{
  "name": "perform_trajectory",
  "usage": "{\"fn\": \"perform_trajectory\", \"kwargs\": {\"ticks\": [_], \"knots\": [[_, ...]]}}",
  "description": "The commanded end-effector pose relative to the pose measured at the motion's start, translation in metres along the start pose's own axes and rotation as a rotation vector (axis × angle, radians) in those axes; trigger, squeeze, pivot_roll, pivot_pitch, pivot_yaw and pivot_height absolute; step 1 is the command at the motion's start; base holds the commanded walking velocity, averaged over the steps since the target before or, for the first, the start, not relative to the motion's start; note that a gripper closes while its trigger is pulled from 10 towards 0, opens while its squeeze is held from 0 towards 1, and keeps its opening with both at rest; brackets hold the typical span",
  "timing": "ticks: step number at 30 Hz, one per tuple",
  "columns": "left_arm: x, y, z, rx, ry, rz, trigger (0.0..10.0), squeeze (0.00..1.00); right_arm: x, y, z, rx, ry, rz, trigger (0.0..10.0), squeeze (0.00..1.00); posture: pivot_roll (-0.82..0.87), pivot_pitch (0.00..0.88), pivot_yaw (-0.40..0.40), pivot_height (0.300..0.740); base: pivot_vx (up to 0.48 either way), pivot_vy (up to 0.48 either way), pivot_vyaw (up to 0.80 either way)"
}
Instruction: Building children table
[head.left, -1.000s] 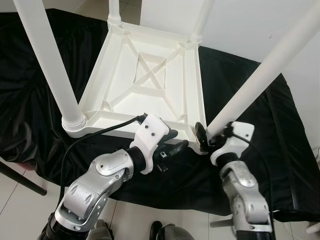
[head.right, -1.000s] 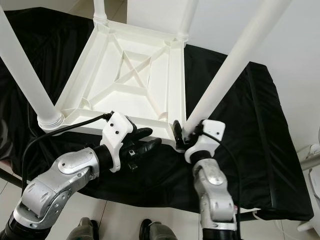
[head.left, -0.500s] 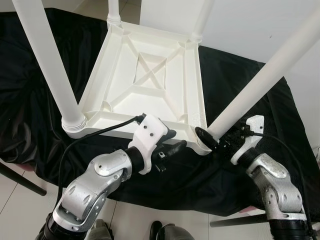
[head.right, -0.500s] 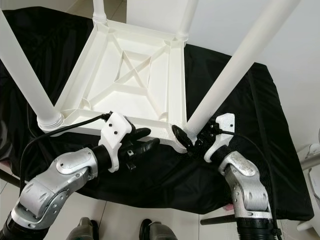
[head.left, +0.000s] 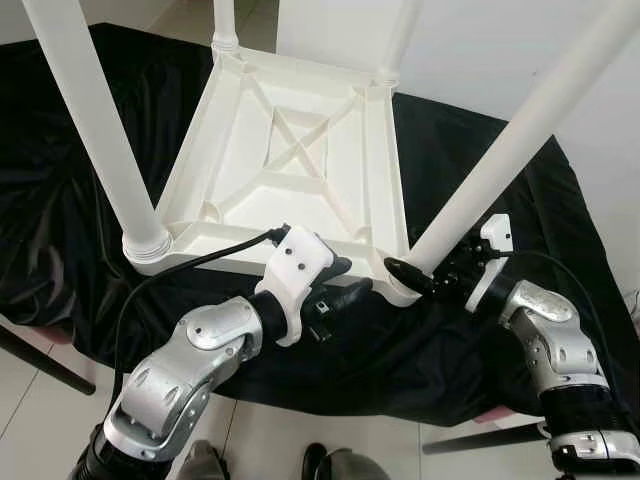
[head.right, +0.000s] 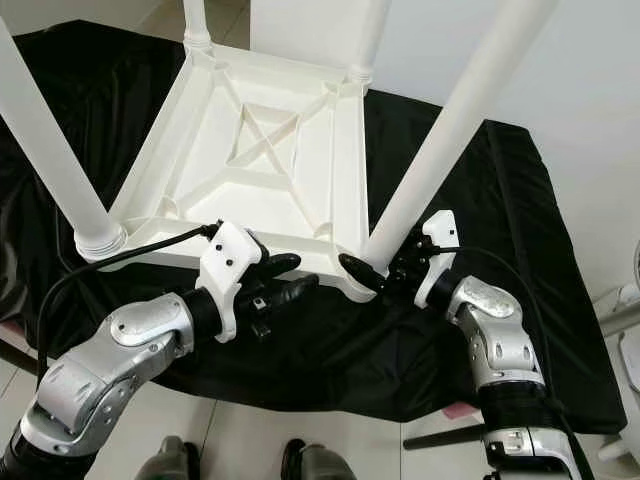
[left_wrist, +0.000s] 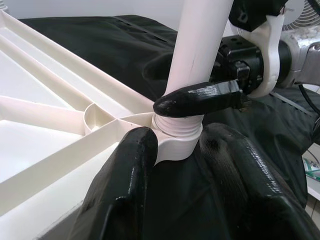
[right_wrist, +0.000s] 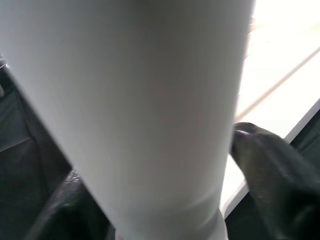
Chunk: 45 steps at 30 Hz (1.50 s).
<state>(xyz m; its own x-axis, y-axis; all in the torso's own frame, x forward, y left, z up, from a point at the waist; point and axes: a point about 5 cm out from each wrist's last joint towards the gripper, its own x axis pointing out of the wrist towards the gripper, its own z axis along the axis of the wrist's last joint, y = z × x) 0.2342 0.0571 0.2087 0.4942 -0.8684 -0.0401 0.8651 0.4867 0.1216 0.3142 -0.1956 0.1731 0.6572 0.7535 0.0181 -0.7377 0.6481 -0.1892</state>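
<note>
The white children's table (head.left: 290, 160) lies upside down on a black cloth (head.left: 480, 330), its four legs pointing up. The right gripper (head.left: 430, 275) pinches the base of the near right leg (head.left: 500, 165), one black finger (left_wrist: 200, 97) lying across the leg just above its threaded socket at the tabletop's near right corner. The left gripper (head.left: 345, 285) rests against the tabletop's near edge just beside that corner, fingers spread and holding nothing.
</note>
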Motion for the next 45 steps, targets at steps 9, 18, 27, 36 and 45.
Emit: {"fn": "perform_trajectory", "kwargs": {"ticks": [9,18,27,36,45], "knots": [[0.000,-0.002,0.000,-0.010,0.006,-0.019,10.0,0.00,-0.004,0.012,-0.007,0.073,-0.032,-0.039,0.0,0.00,0.08,0.183,-0.104,0.740,0.000,0.000,0.00],[0.000,-0.005,0.000,-0.018,0.006,-0.022,10.0,0.00,-0.004,0.030,0.002,0.150,-0.156,-0.258,0.0,0.00,0.08,0.193,-0.110,0.740,0.000,0.000,0.00],[0.000,-0.006,-0.001,-0.027,0.007,-0.022,10.0,0.00,-0.002,0.048,-0.005,0.172,-0.095,-0.523,0.0,0.00,0.08,0.202,-0.115,0.740,0.000,0.000,0.00],[-0.001,-0.007,-0.002,-0.028,0.010,-0.013,10.0,0.00,0.001,0.066,-0.005,0.209,-0.057,-0.860,0.0,0.00,0.10,0.199,-0.134,0.740,0.000,0.000,0.00],[0.000,-0.008,-0.002,-0.026,0.008,-0.022,10.0,0.00,0.006,0.075,-0.001,0.174,-0.005,-0.908,10.0,0.00,0.09,0.191,-0.135,0.740,0.000,0.000,0.00]]}}
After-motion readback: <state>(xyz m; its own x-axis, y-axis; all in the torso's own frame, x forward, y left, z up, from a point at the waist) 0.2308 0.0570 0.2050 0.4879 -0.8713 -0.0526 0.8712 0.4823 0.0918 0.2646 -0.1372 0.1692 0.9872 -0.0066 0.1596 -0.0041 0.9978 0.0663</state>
